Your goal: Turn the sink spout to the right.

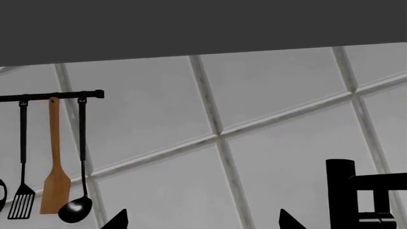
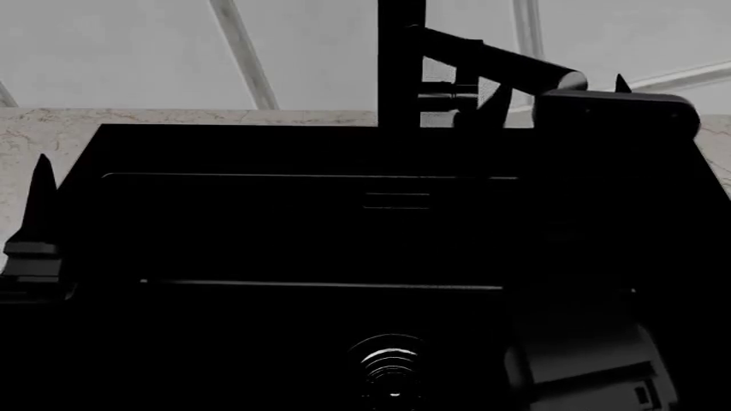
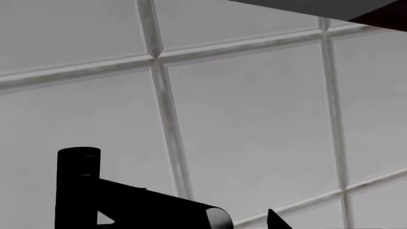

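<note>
The sink spout (image 2: pixel 491 58) is a matte black tube that runs from the thick black column (image 2: pixel 400 60) toward the right and front. The glossy black sink (image 2: pixel 286 223) lies below it, with its ringed drain (image 2: pixel 392 372). My right gripper (image 2: pixel 560 92) is open and the spout's free end lies between its fingertips. In the right wrist view the spout (image 3: pixel 159 210) fills the gap of the right gripper (image 3: pixel 190 222); I cannot tell whether it is touched. My left gripper (image 2: pixel 40 214) is at the sink's left edge, open and empty, as the left wrist view (image 1: pixel 203 222) shows.
White marbled counter (image 2: pixel 228 116) rims the sink, with a grey tiled wall (image 2: pixel 137 51) behind. In the left wrist view a black rail (image 1: pixel 51 96) holds a slotted turner, a wooden spatula (image 1: pixel 55 186) and a ladle (image 1: pixel 76 209). The faucet column (image 1: pixel 340 191) stands between the two grippers.
</note>
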